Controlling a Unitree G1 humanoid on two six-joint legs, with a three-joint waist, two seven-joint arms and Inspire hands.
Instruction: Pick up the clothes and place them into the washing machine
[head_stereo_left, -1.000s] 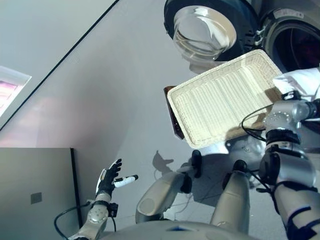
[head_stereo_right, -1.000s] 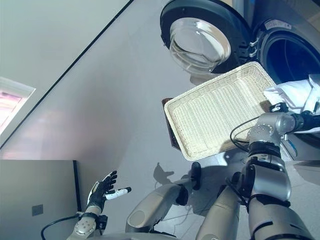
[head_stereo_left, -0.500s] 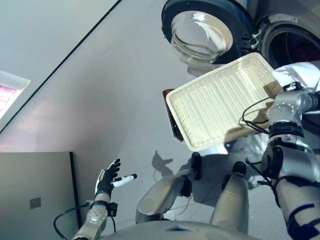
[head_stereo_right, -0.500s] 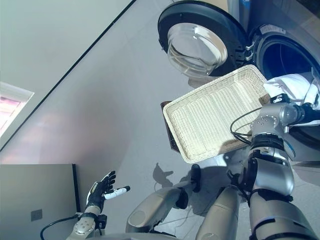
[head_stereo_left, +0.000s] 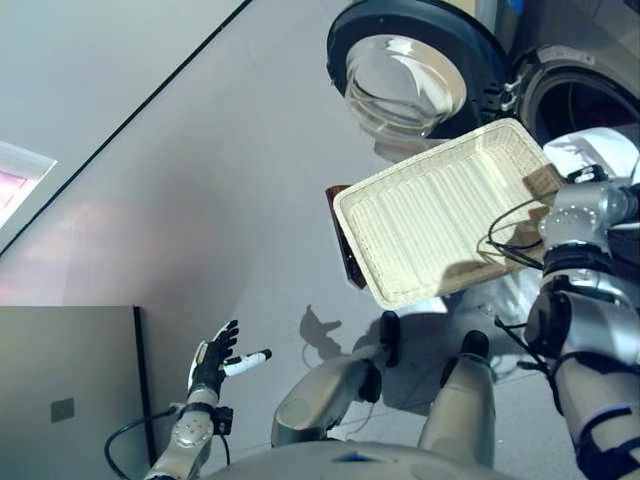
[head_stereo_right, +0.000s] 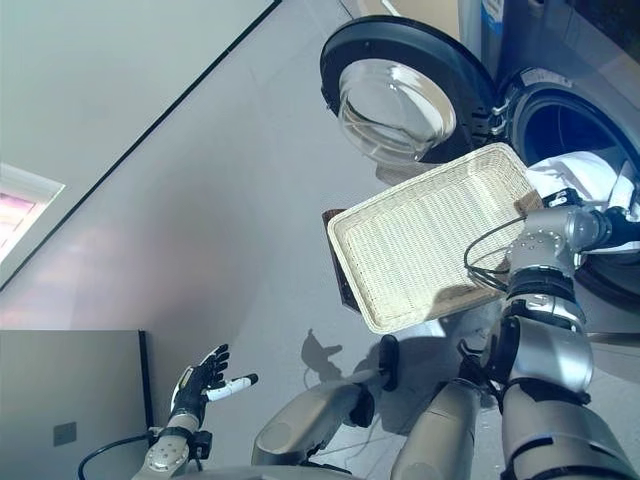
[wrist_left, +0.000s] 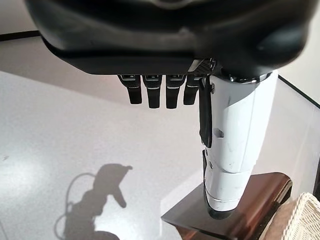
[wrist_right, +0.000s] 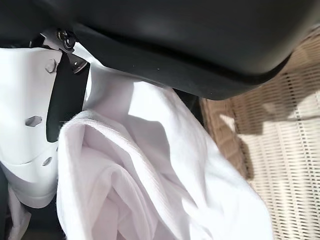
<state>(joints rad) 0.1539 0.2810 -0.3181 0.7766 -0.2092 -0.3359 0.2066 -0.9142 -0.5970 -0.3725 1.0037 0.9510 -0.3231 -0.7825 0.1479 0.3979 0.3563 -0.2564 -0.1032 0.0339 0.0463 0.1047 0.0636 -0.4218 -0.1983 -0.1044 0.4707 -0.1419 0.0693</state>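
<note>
The right hand (wrist_right: 30, 125) had carried the white clothes (head_stereo_right: 590, 180) closer to the washing machine (head_stereo_right: 560, 110) opening (thumb pressed into cloth); the basket (head_stereo_right: 430, 235) lay empty. The left hand (head_stereo_left: 213, 358) stayed spread, idle.

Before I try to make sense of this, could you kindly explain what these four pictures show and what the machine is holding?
This is a two-armed humanoid robot. Two pictures come from cameras in its head, looking down; the other two sit on its wrists, looking along each hand.

In the head views, a washing machine stands ahead with its round door swung open. In front of it an empty wicker basket rests on a dark brown stand.

The right hand is beside the drum opening, and its wrist view shows white cloth bunched against its thumb, apparently gripped. The same cloth shows white at the opening in the head views.

The left hand hangs low at the robot's side, fingers spread, holding nothing.
</note>
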